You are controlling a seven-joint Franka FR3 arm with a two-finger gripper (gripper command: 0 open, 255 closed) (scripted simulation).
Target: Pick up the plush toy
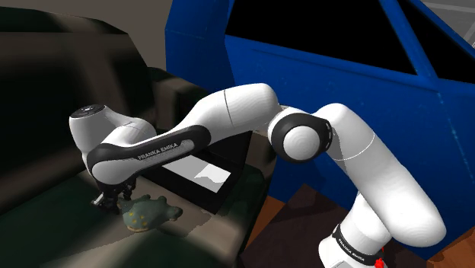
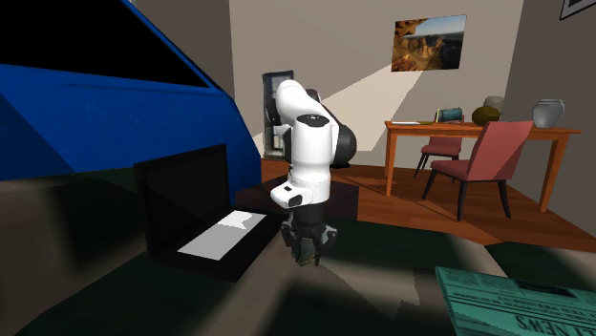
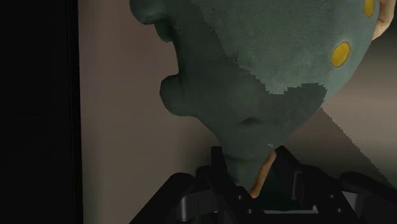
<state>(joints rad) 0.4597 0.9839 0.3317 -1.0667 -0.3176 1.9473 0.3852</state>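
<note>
While gripper (image 1: pixel 109 200) hangs low over sofa (image 1: pixel 53 76), 2 fingers (image 3: pixel 289 173) clasp narrow end of green plush toy (image 1: pixel 147 212).

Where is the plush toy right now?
In the shoulder view the green plush toy lies at lower left on the dark sofa, right at the gripper and near the open laptop.

white rounded arm (image 1: pixel 228 106) with dark joints, "franka emika" lettering (image 1: pixel 158 148), all-black end effector (image 1: pixel 109 201).

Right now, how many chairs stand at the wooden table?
2. The front chair, red, stands on the near side of the table in the second exterior view; the second chair shows beyond the table, under its top. Others may be hidden.
</note>
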